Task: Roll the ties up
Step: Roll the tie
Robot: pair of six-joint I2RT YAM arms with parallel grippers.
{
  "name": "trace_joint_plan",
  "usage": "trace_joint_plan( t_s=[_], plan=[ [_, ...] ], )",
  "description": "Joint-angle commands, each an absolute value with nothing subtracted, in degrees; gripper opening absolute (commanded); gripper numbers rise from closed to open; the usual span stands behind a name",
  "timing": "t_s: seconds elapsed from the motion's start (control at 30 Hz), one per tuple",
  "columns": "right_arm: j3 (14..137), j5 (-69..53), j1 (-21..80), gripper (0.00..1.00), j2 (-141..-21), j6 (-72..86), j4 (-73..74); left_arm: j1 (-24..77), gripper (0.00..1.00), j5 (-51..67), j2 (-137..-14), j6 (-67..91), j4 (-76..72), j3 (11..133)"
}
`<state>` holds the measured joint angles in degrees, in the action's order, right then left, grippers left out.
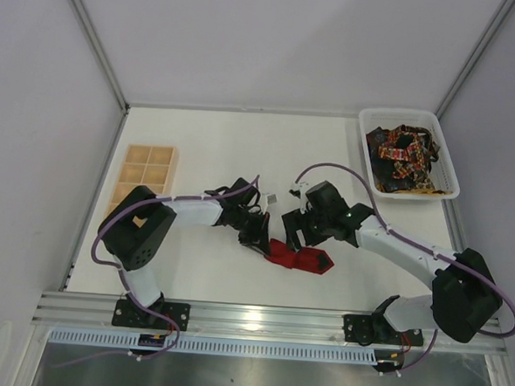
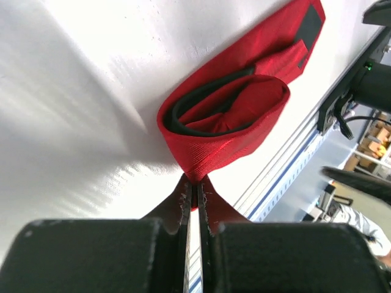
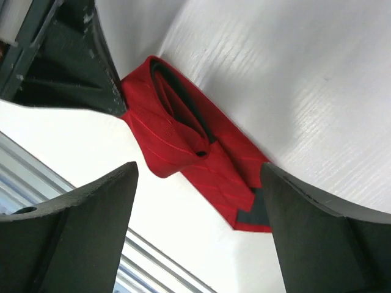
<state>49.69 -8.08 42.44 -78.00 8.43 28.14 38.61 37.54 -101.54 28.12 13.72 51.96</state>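
Observation:
A plain red tie (image 1: 301, 258) lies loosely rolled on the white table, its pointed end sticking out to the right. My left gripper (image 1: 256, 238) is shut on the roll's left edge; the left wrist view shows the fingertips pinching the outer red fold (image 2: 232, 116) at the gripper (image 2: 197, 183). My right gripper (image 1: 295, 236) hovers just above the roll. Its jaws are wide open and hold nothing, with the red tie (image 3: 183, 146) below the right gripper (image 3: 198, 172). Other ties (image 1: 404, 154), dark and patterned, lie heaped in a tray.
The white tray (image 1: 448, 166) stands at the back right. A wooden compartment box (image 1: 145, 176) sits at the left. The table's metal front rail (image 1: 267, 320) runs close in front of the red tie. The left gripper's body (image 3: 67, 67) shows in the right wrist view.

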Motion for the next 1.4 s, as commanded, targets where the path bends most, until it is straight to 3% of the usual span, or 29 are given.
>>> trace_joint_plan(
  t_s=[0.0,0.07,0.2,0.3,0.53,0.73,0.93,1.37],
  plan=[
    [50.54,-14.84,40.52,0.85,-75.85,15.02,27.52,38.5,0.0,34.11,-97.65,28.74,16.25,54.49],
    [48.35,-18.95,39.73,0.81,-75.32,18.88,24.02,38.67,0.0,33.14,-97.12,29.35,16.35,54.67],
    [45.36,-26.45,38.67,0.45,-77.25,24.51,18.2,39.2,0.01,31.03,-95.98,30.15,17.92,55.46],
    [42.55,-29.35,38.58,0.35,-78.13,28.12,12.75,39.73,0.01,29.53,-95.98,30.67,19.33,56.42],
    [40.96,-28.22,37.09,0.28,-78.49,27.86,11.08,40.25,0.0,27.07,-95.89,32.08,21.36,57.66],
    [38.85,-25.67,33.05,0.11,-78.4,29.97,9.85,40.25,0.0,26.37,-95.54,33.13,20.48,56.87],
    [37.45,-20.14,32.17,0.0,-80.24,34.27,9.49,40.43,0.0,25.93,-95.45,33.31,20.3,57.3],
    [33.49,-11.52,30.76,0.0,-81.74,37.79,9.14,40.43,0.0,25.05,-94.92,34.1,19.42,56.95]
  ],
)
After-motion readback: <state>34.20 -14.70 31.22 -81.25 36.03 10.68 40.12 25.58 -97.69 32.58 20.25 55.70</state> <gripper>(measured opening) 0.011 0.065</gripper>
